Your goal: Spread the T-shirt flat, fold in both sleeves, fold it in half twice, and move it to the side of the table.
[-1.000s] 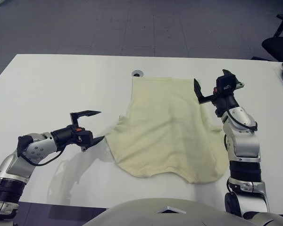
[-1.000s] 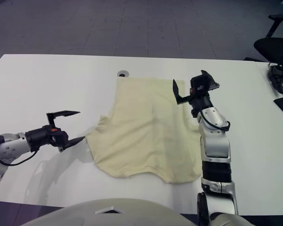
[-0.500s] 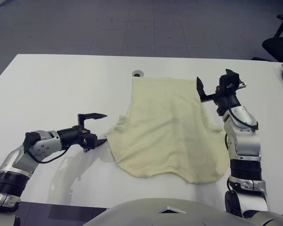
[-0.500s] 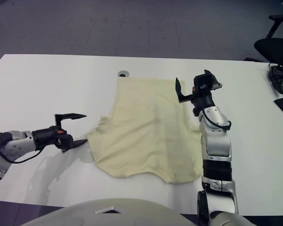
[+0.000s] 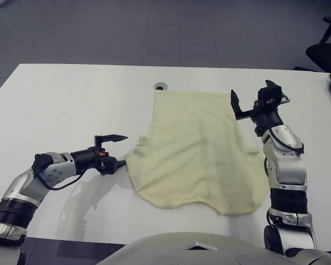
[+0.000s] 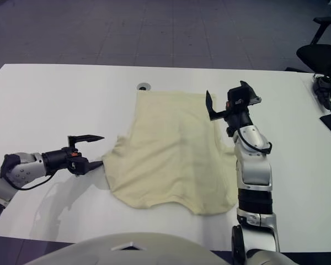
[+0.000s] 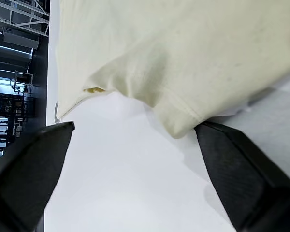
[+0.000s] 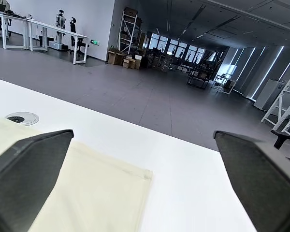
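The T-shirt (image 5: 196,149) lay lengthwise top-to-bottom on the desk (image 5: 71,99), one sleeve pointing frame-left. The left gripper (image 5: 125,149) stood spread beside that sleeve. The right gripper (image 5: 252,102) gaped at the upper right.

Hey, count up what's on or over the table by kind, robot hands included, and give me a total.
T-shirt: 1
Hands: 2, left hand and right hand
Cable hole: 1
Total: 4

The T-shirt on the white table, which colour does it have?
Pale cream-yellow cotton T-shirt, plain, no pattern; clearest in the left eye view.
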{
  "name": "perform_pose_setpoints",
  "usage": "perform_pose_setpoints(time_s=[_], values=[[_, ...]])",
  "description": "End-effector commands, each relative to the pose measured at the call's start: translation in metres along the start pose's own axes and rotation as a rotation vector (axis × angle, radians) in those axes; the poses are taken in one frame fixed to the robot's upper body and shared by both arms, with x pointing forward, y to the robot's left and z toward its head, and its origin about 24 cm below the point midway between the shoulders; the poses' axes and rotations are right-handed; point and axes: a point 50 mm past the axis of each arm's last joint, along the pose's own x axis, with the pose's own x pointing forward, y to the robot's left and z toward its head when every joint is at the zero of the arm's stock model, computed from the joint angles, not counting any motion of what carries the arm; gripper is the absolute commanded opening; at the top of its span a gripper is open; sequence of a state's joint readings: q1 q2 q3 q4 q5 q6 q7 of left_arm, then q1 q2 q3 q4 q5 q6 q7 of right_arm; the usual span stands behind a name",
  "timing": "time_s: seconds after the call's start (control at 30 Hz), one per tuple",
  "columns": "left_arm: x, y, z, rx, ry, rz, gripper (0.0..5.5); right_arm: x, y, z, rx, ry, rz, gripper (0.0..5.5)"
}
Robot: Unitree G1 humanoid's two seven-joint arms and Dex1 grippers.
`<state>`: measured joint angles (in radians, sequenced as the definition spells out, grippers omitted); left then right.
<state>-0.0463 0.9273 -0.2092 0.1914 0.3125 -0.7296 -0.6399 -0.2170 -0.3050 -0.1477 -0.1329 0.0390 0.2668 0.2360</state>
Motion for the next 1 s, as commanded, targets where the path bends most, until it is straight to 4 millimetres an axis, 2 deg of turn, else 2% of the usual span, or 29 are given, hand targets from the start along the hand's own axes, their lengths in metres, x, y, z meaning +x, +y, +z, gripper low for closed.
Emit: perform_pose_setpoints(time_s=[0.03,0.67,1.0], values=[[-0.0022,-0.0238,-0.0065,-0.018,0.058,-0.156,3.79,-0.0026,-0.0012,-0.0006,-0.003,0.007,0.002,5.40],[0.0008,-0.0281,-0.0080,-0.018,0.053,-0.194,0.04,-0.0030,0.0010,-0.0014,-0.005,0.011,0.012,5.40],[-0.0021,-0.0249,-0.0066,-0.016,0.050,-0.183,0.01,-0.0036,0.0015,-0.0004,-0.006,0.009,0.017,5.40]])
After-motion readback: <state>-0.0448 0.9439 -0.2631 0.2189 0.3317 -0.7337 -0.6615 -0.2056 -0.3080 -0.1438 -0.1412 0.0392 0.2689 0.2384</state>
